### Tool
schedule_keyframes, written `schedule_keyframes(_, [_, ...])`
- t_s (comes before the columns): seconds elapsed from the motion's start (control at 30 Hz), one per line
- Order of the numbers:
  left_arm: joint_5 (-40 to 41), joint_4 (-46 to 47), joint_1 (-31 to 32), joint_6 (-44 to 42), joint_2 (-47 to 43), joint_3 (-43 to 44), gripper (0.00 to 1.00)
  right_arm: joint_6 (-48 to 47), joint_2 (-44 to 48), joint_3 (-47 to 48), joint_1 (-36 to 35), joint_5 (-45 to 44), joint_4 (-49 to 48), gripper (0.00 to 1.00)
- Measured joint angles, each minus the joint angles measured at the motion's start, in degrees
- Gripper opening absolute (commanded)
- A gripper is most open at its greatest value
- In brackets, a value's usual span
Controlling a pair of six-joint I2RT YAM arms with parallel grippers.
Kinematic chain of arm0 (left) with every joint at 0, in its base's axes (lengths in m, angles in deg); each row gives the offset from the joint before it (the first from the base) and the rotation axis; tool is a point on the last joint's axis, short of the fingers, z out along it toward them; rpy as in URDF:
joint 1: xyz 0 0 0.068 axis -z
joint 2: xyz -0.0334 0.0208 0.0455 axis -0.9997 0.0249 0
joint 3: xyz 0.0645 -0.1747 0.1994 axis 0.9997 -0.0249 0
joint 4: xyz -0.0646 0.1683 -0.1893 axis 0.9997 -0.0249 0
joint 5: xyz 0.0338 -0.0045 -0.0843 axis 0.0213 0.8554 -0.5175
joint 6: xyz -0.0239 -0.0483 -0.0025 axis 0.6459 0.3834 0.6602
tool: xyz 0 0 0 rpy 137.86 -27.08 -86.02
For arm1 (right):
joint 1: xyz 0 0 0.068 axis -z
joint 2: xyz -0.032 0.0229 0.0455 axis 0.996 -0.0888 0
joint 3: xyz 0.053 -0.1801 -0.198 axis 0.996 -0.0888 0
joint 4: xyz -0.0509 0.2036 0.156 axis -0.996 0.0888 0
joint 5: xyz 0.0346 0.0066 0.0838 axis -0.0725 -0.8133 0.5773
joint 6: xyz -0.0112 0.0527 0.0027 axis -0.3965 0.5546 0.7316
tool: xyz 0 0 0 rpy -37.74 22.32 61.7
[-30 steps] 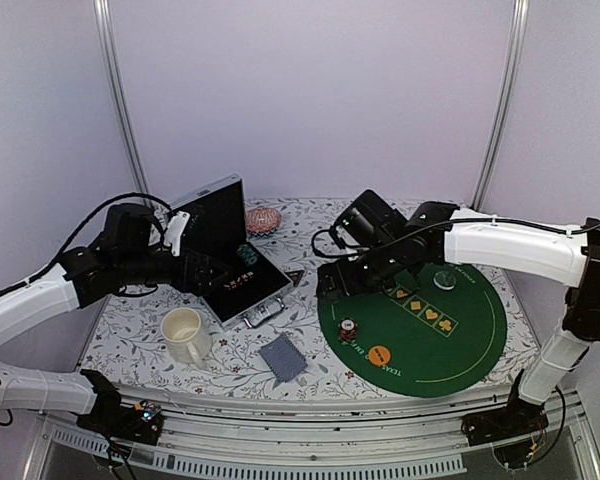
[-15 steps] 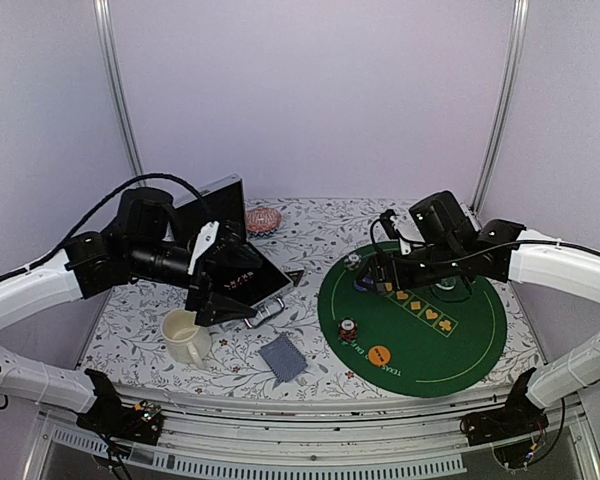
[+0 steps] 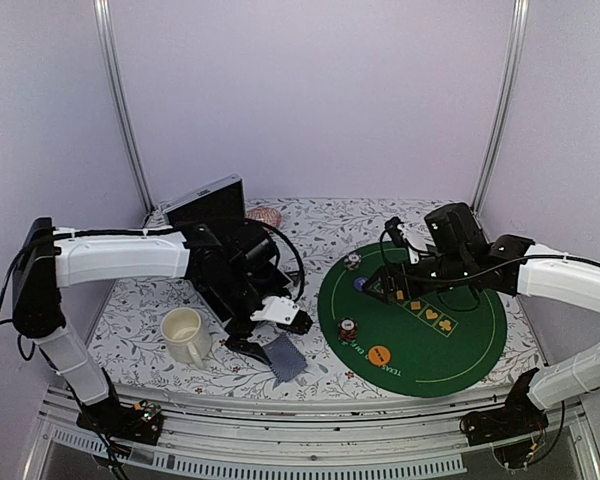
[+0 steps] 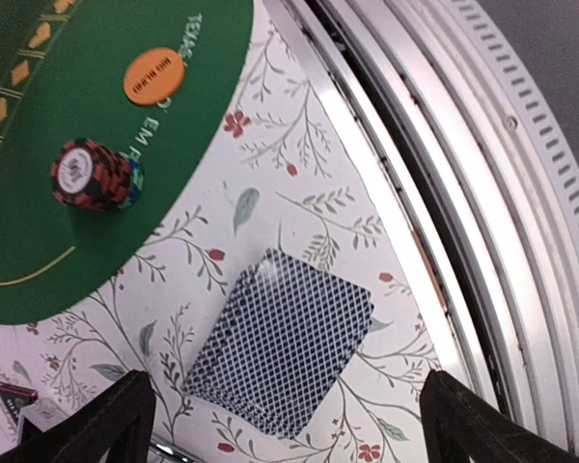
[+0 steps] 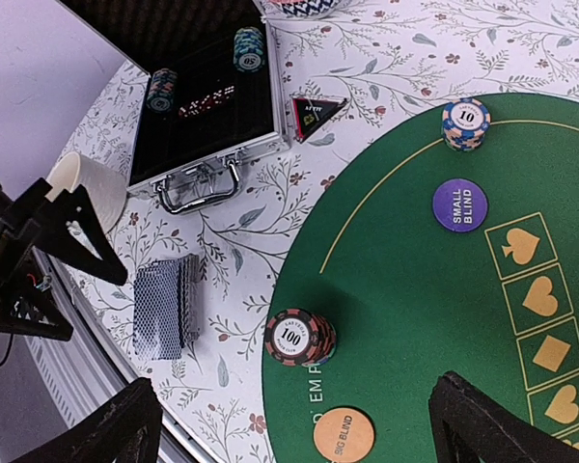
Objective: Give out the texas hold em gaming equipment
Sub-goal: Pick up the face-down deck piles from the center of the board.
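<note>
A deck of blue-backed cards (image 3: 283, 358) lies on the floral table near the front edge; it also shows in the left wrist view (image 4: 282, 340) and the right wrist view (image 5: 164, 307). My left gripper (image 3: 270, 335) hovers just above the deck, open and empty (image 4: 289, 410). On the green mat (image 3: 450, 350) are a red chip stack (image 5: 297, 338), an orange disc (image 5: 344, 435), a purple disc (image 5: 459, 204) and a blue chip stack (image 5: 465, 122). My right gripper (image 3: 382, 292) is open and empty above the mat's left part (image 5: 294, 410). The black-red triangle marker (image 5: 316, 114) lies beside the mat.
An open black case (image 5: 203, 106) with two chip stacks (image 5: 248, 46) stands at the back left, partly behind my left arm. A cream mug (image 3: 184, 333) stands left of the deck. A pink striped object (image 3: 268, 214) is at the back. The metal table rail (image 4: 444, 174) runs close to the deck.
My left arm has swung from the case forward and down to the card deck. My right arm has drawn back from the mat's left edge to over the mat.
</note>
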Motion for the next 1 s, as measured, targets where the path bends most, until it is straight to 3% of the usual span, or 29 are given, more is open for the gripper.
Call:
schedule_keyframes(0.4, [10.69,-3.37,0.68,-5.16,10.1,2.56,0.98,-1.55,-0.74,-2.21,0.28,2.91,-2.4,0.99])
schedule_keyframes(1.0, [13.46,-0.94,3.41,-6.36,11.69,2.54,0.98,-1.18,-3.61,-3.56,0.63,5.62,-4.81,0.99])
